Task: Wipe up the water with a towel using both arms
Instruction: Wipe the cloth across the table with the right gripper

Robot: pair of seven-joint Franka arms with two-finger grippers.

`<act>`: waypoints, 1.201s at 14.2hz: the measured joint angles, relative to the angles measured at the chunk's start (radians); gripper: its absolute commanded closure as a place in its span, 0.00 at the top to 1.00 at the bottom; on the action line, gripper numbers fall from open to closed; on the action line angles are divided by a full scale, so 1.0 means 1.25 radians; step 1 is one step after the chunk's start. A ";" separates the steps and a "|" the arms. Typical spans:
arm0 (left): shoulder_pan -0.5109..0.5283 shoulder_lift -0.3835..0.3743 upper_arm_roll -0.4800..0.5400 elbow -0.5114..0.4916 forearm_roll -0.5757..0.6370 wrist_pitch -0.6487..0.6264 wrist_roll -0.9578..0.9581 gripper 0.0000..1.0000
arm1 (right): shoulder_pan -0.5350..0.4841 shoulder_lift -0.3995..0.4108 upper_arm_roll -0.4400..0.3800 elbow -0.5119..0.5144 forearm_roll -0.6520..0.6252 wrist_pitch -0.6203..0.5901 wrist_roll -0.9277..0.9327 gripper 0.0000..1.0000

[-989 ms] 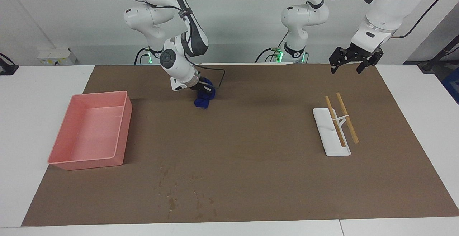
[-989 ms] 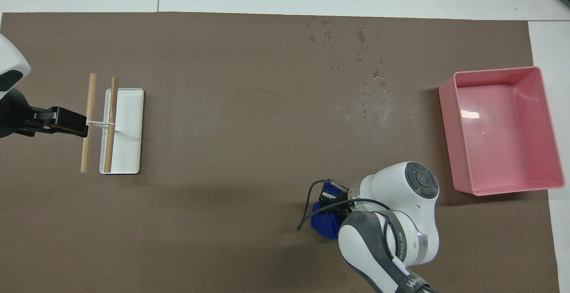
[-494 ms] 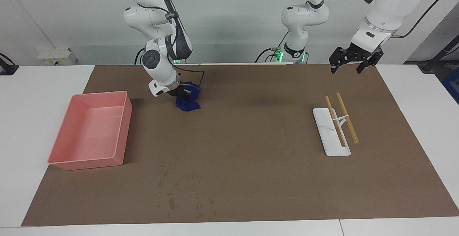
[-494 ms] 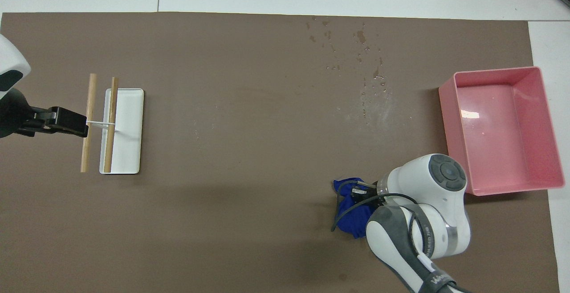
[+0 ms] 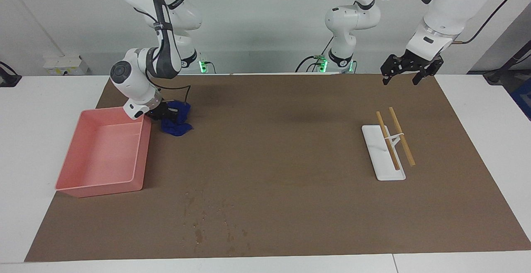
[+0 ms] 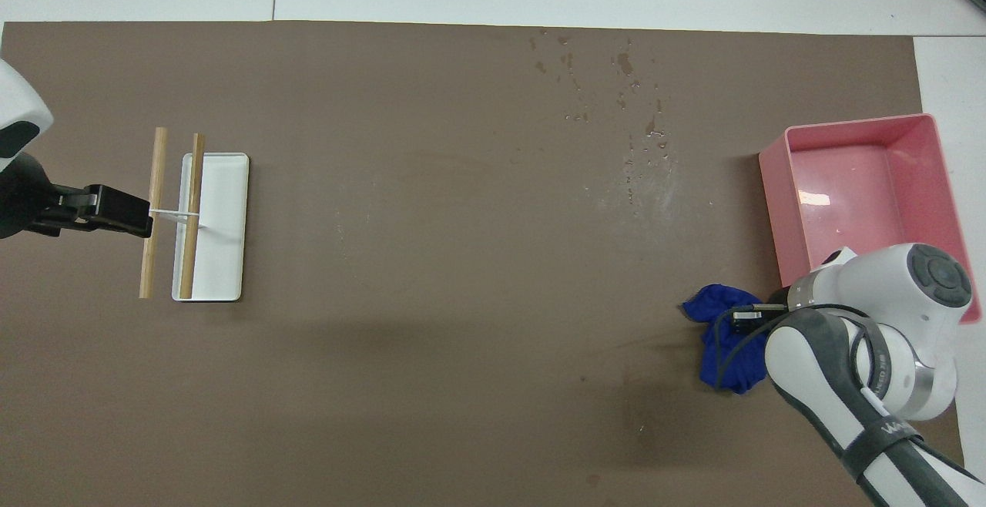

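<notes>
While the right gripper [image 5: 168, 113] grips the towel [image 5: 176, 123] just beside the pink tray [image 5: 102, 188], the water drops [image 5: 211, 223] lie unwiped (well apart); the left gripper [image 5: 408, 74] waits wide.

We see a white table [image 5: 37, 111] covered by a brown mat [image 5: 282, 148]. On the mat sit a pink tray [image 5: 89, 188] at the right arm's end, a white rack [image 5: 379, 157] toward the left arm's end, and scattered water drops [image 6: 628, 99] farthest from the robots.
</notes>
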 measured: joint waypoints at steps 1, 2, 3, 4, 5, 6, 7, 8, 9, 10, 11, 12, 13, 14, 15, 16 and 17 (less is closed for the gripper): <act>0.000 0.000 0.000 0.000 0.000 0.000 0.000 1.00 | 0.005 0.000 0.002 0.001 -0.002 -0.010 0.034 0.00; 0.000 0.000 0.000 0.000 0.000 0.000 0.000 1.00 | 0.014 0.000 0.003 0.003 0.003 -0.023 0.066 0.00; 0.000 0.000 0.000 0.000 0.000 0.000 0.000 1.00 | 0.030 0.000 0.003 0.003 0.024 -0.034 0.095 0.00; 0.000 0.000 0.000 0.000 0.000 0.000 0.000 1.00 | 0.051 0.000 0.004 0.002 0.061 -0.041 0.118 0.00; 0.000 0.000 0.000 0.000 0.000 0.000 0.000 1.00 | 0.073 0.000 0.004 0.001 0.102 -0.043 0.144 0.00; 0.000 0.000 0.000 0.000 0.000 0.000 0.000 1.00 | 0.099 0.001 0.005 -0.001 0.141 -0.043 0.176 0.00; 0.000 0.000 0.000 0.000 0.000 0.000 0.000 1.00 | 0.132 0.001 0.006 -0.001 0.174 -0.043 0.220 0.00; 0.000 0.000 0.000 0.000 0.000 0.000 0.000 1.00 | 0.172 0.002 0.006 -0.002 0.206 -0.039 0.274 0.00; 0.000 0.000 0.000 0.000 0.000 0.000 0.000 1.00 | 0.219 0.003 0.007 -0.002 0.236 -0.021 0.336 0.00; 0.000 0.000 0.000 0.000 0.000 0.000 0.000 1.00 | 0.270 0.004 0.009 -0.003 0.269 0.012 0.403 0.00; 0.000 0.000 0.000 0.000 0.000 0.000 0.000 1.00 | 0.317 0.006 0.010 -0.003 0.311 0.048 0.461 0.00; 0.000 0.000 0.000 0.000 0.000 0.000 0.000 1.00 | 0.358 0.008 0.012 -0.003 0.359 0.079 0.500 0.00; 0.000 0.000 0.000 0.000 0.000 0.000 0.000 1.00 | 0.388 0.010 0.013 -0.003 0.407 0.107 0.524 0.00; 0.000 0.000 0.000 0.000 0.000 0.000 0.000 1.00 | 0.407 0.013 0.014 -0.002 0.454 0.131 0.535 0.00; 0.000 0.000 0.000 0.000 0.000 0.000 0.000 1.00 | 0.419 0.016 0.014 -0.002 0.501 0.151 0.545 0.00; 0.000 0.000 0.000 0.000 0.000 0.000 0.000 1.00 | 0.429 0.019 0.014 0.000 0.539 0.171 0.556 0.00; 0.000 0.000 0.000 0.000 0.000 0.000 0.000 1.00 | 0.438 0.022 0.013 0.002 0.562 0.191 0.564 0.00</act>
